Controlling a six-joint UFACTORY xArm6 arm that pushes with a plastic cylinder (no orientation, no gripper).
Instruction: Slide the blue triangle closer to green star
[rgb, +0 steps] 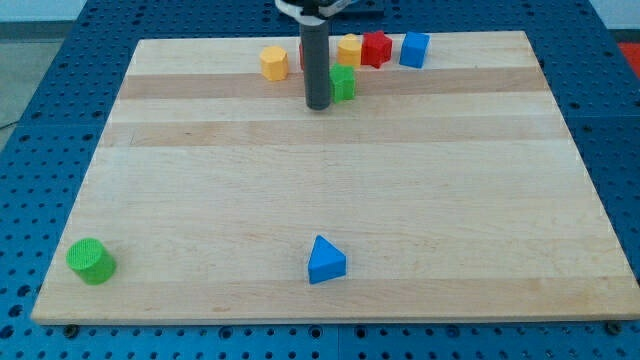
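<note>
The blue triangle (325, 260) lies near the view's bottom, at the middle of the wooden board (200, 190). The green star (344, 83) sits near the view's top, partly hidden by the dark rod. My tip (319, 104) rests on the board just left of the green star, touching or almost touching it, and far above the blue triangle.
Along the top edge lie a yellow hexagon-like block (273, 62), a yellow block (349, 49), a red block (376, 48) and a blue block (414, 48). A sliver of red shows left of the rod. A green cylinder (91, 260) sits at the bottom left corner.
</note>
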